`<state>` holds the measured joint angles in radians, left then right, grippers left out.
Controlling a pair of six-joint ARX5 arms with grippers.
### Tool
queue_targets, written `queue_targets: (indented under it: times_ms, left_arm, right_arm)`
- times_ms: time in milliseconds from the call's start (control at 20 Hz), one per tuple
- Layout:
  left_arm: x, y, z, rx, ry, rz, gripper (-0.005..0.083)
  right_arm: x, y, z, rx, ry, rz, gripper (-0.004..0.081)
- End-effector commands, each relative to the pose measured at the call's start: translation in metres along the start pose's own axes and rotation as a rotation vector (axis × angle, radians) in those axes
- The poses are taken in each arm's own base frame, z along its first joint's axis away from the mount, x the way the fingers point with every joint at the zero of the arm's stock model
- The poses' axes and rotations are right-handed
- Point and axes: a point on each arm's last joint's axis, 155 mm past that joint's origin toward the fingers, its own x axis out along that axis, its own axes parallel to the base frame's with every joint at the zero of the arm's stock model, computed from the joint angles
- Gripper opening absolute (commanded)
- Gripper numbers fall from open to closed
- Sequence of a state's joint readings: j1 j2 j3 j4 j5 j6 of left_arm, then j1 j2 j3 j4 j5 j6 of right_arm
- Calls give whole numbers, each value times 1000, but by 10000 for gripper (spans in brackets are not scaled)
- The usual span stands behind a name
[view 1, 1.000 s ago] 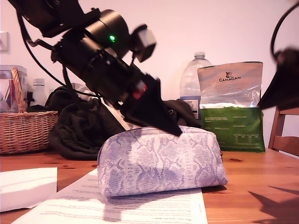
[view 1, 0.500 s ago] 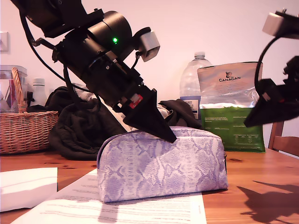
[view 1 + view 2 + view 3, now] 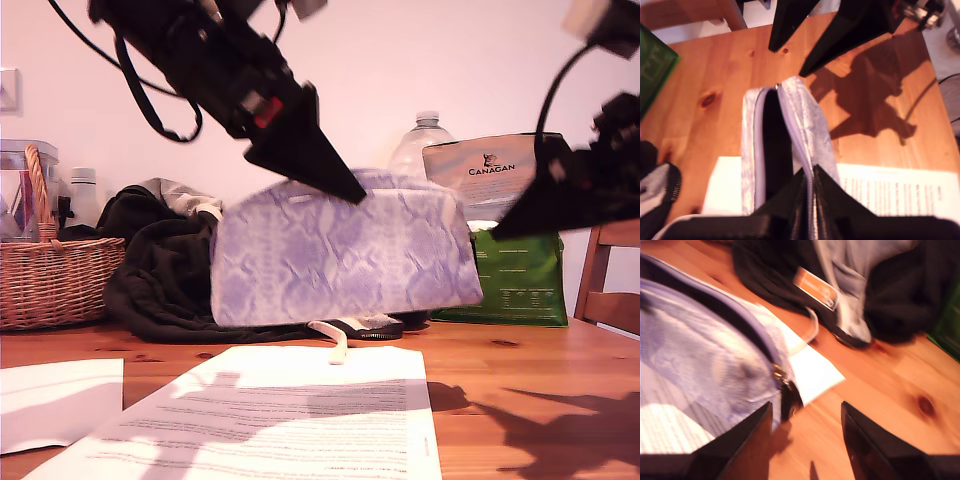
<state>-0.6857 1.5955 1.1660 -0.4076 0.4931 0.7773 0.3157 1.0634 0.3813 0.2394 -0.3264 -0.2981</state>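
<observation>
**A:** What runs along the far edge, starting from the exterior view's left?

**B:** A woven wicker basket [image 3: 55, 270] stands on the wooden worktop [image 3: 520, 380]; just beside it lies a heap of black clothing [image 3: 160, 275]; a white cord [image 3: 335, 342] trails from the heap toward the middle.

**A:** And at the near edge?

**B:** A blank white sheet [image 3: 55, 400] lies toward the exterior view's left; beside it is a printed white paper sheet [image 3: 290, 410], which reaches the middle.

**A:** Where is the lilac snakeskin-patterned zip pouch [image 3: 340, 255]?

**B:** It hangs clear of the worktop, above the printed sheet and in front of the clothing; my first end effector [image 3: 345, 190] is clamped on its top edge; the first wrist view shows the fingers pinched tight beside the zip, and the pouch gaping open.

**A:** And the other arm?

**B:** That carries my second end effector [image 3: 505, 228], just beside the pouch's end on the exterior view's right; its jaws stand wide apart; the metal zip pull [image 3: 782, 385] sits close to one finger, too blurred to tell if they touch.

**A:** What is behind it?

**B:** A clear plastic bottle [image 3: 425, 140] and a silver and green bag marked CANAGAN [image 3: 505, 270] stand near the far edge; a wooden chair [image 3: 612, 300] stands past the worktop's edge.
</observation>
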Motion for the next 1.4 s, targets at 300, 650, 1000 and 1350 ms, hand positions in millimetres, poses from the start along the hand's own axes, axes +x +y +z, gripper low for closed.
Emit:
queue_targets:
  times_ms: [300,650,1000,1350]
  left_arm:
    - [-24,2,23,83,-47,48,-20]
    - [-34,-21,38,136,-71,1,-20]
    - [-29,-31,37,220,-31,-5,-20]
    - [-33,-27,44,236,-54,19,-20]
  right_arm:
    - [2,10,-4,-15,-4,47,385]
    - [4,13,7,-49,-53,69,350]
    - [3,24,10,-72,-74,129,306]
    - [4,38,1,-69,-35,168,186]
